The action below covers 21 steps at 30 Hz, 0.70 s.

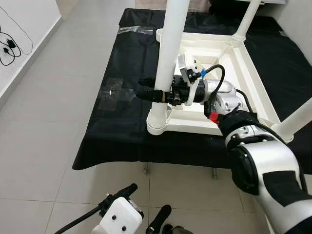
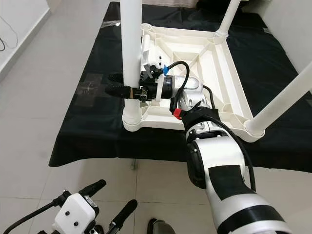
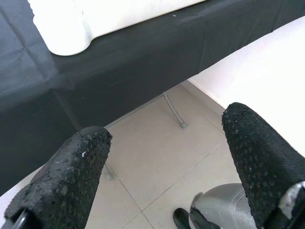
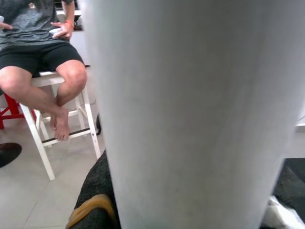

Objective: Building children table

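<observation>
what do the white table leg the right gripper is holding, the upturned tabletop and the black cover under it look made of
Table leg: looks like moulded plastic, a smooth matte white tube; the right gripper is clamped on it. Tabletop: likely the same plastic, with moulded ribs and round corner sockets on its underside. Black cover: apparently thin fabric, matte, with creases, draping over the edge.

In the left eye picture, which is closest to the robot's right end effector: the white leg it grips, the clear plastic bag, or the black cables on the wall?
1. White leg, gripped in the right end effector.
2. Clear plastic bag, on the black cloth to its left.
3. Black cables, on the far-left wall.
</observation>
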{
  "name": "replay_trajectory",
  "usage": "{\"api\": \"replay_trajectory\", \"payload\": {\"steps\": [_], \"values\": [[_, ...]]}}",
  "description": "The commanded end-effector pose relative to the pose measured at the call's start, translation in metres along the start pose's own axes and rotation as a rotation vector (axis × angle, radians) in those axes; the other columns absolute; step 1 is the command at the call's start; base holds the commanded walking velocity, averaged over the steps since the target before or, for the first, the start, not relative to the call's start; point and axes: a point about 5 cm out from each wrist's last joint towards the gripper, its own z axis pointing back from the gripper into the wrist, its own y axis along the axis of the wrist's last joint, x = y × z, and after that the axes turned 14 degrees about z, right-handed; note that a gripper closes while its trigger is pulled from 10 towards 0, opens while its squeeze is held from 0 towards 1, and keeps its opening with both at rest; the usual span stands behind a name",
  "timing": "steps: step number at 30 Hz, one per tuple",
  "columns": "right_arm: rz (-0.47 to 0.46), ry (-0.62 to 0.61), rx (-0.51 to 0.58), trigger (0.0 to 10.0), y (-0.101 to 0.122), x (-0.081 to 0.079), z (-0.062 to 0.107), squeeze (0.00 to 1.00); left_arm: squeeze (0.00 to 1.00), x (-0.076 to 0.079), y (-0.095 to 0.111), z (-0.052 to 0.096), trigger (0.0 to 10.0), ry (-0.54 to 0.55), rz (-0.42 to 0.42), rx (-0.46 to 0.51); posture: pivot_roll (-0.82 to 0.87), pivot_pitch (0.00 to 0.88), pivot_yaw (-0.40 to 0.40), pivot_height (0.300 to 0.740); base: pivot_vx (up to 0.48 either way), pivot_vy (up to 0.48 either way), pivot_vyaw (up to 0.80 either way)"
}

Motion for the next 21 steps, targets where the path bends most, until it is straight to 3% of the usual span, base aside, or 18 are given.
{"api": "replay_trajectory", "payload": {"steps": [1,15,21], "values": [[-0.129,0.004,-0.026,10.0,-0.027,-0.017,-0.007,0.0,0.0,0.002,-0.002,0.002,10.0,-0.007,0.0,-0.026,0.17,0.247,-0.08,0.74,0.0,0.0,0.0],[-0.105,-0.117,-0.144,10.0,-0.039,-0.017,-0.006,0.0,0.0,0.004,-0.002,0.001,10.0,-0.013,0.001,-0.021,0.15,0.236,-0.08,0.74,0.0,0.0,0.0],[-0.083,-0.142,-0.146,10.0,-0.04,-0.017,-0.009,0.0,0.0,0.005,-0.002,0.001,10.0,-0.016,0.001,-0.02,0.16,0.231,-0.079,0.74,0.0,0.0,0.0]]}}
